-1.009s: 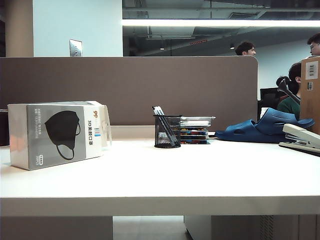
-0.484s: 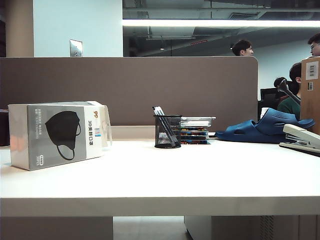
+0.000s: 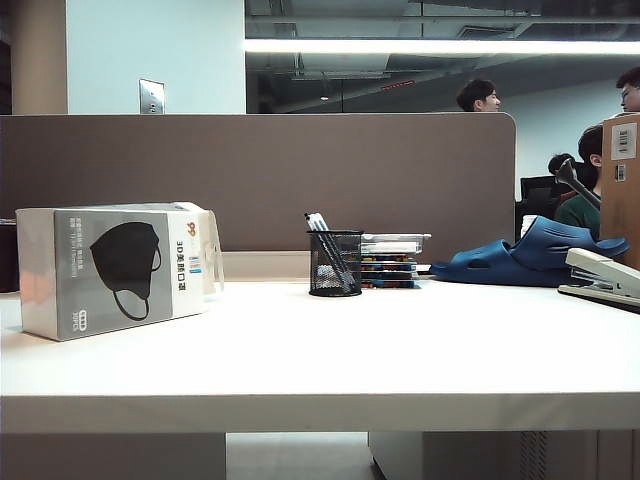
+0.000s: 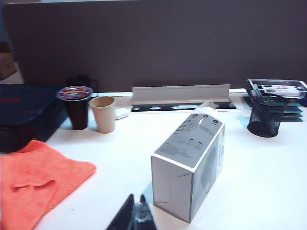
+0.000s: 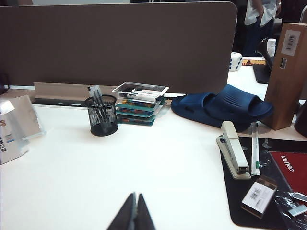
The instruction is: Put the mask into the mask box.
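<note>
1. Behind the white desk (image 3: 330,350) runs a brown partition, with office staff visible beyond it.
2. Furthest left, an orange cloth (image 4: 33,179) and two cups (image 4: 91,114) lie well apart from the work.
3. Next comes the mask box (image 4: 191,165), lying on its long side with its flapped end pointing away toward the partition. The left hand (image 4: 135,211) hangs high just before its near end, fingers pinched together on nothing.
4. The mask itself shows nowhere loose; I judge it may already be inside the box, though no view confirms that.
5. Rightward stand the pen cup (image 5: 101,115), a blue clog (image 5: 223,105) and a stapler (image 5: 233,149).
6. The right hand (image 5: 134,211) is closed and empty, over bare desk, clearly farther from the box than the left.
</note>
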